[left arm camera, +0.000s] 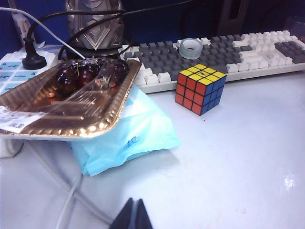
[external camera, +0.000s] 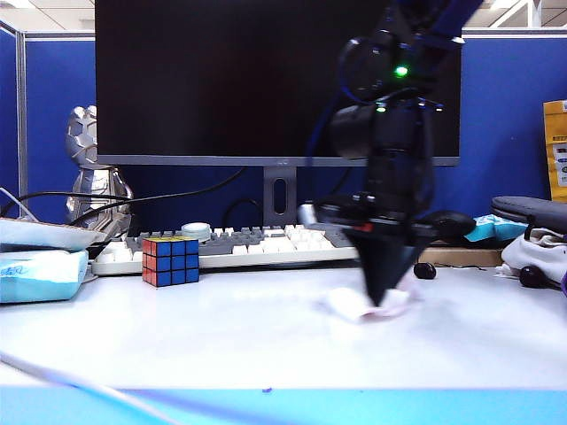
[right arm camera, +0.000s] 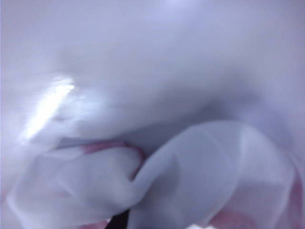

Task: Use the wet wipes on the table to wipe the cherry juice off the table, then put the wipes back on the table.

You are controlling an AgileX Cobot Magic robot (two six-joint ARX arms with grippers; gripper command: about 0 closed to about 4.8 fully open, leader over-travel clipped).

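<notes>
Right gripper (external camera: pixel 383 299): jaws clamped on wet wipes (external camera: pixel 368 305), tips pointing down, pressing bunched cloth to table (external camera: pixel 221 336) right of centre, so you scrub, not lift. Wipes crumpled, pink-stained; long axis roughly left-right. Left gripper (left arm camera: pixel 133 215): jaws together, parked well short of cube (left arm camera: pixel 200 88), clear of work

crumpled pink-stained wet wipes (external camera: pixel 368 305), on white table (external camera: pixel 221 336)
</notes>
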